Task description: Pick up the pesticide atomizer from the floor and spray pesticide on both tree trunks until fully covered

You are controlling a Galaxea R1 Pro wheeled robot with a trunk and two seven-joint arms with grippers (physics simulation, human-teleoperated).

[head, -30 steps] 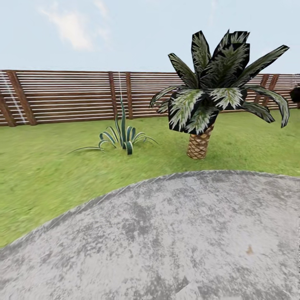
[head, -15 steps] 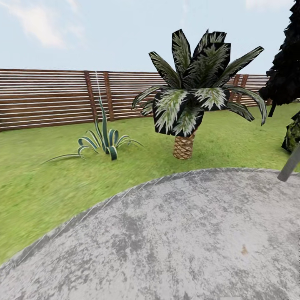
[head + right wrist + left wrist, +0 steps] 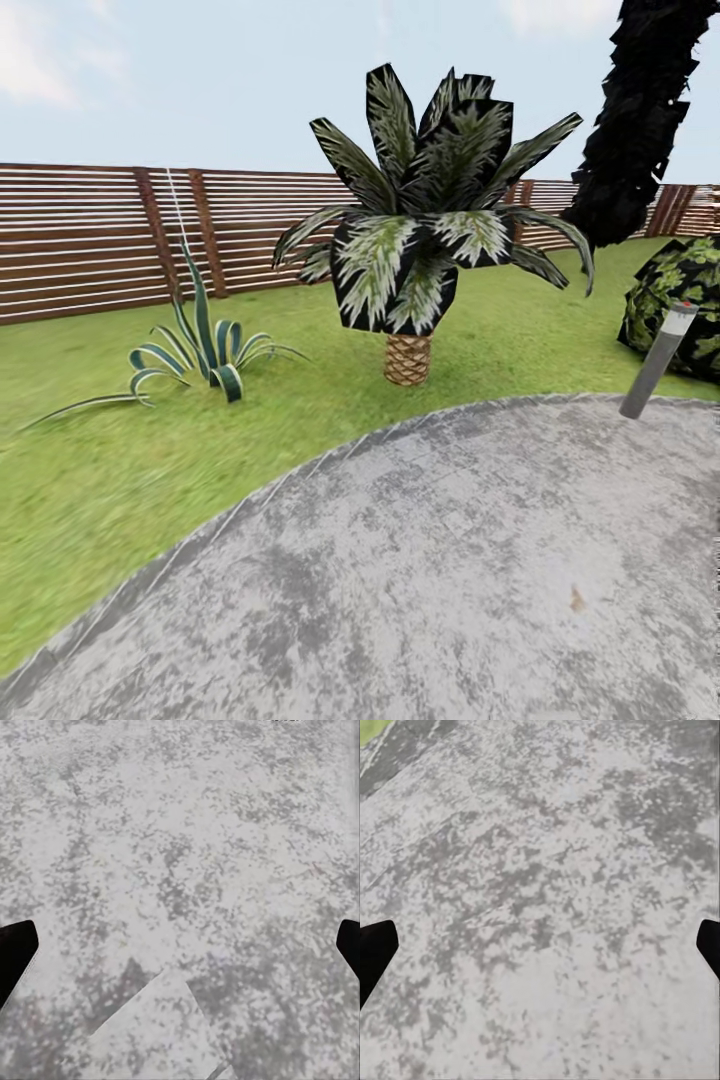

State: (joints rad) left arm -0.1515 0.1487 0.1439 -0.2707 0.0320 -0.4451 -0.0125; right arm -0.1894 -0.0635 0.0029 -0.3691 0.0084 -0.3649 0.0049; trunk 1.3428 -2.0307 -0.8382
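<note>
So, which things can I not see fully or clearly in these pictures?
- Dark conifer, head view: top cut by the upper edge.
- Leafy bush, head view: cut by the right edge.
- Left gripper, left wrist view: only dark fingertips at the side edges.
- Right gripper, right wrist view: the same.

A fenced garden: lawn (image 3: 120, 450), palm (image 3: 420, 250), slatted wooden fence (image 3: 80, 240), and mottled grey paving (image 3: 450, 560).

The left gripper (image 3: 540, 945) points down, its two dark fingertips (image 3: 375, 949) at opposite edges of the left wrist view, spread wide with nothing between them. The right gripper (image 3: 180, 949) is posed alike (fingertips (image 3: 15, 952) equally far apart), jaws wide and holding nothing.
</note>
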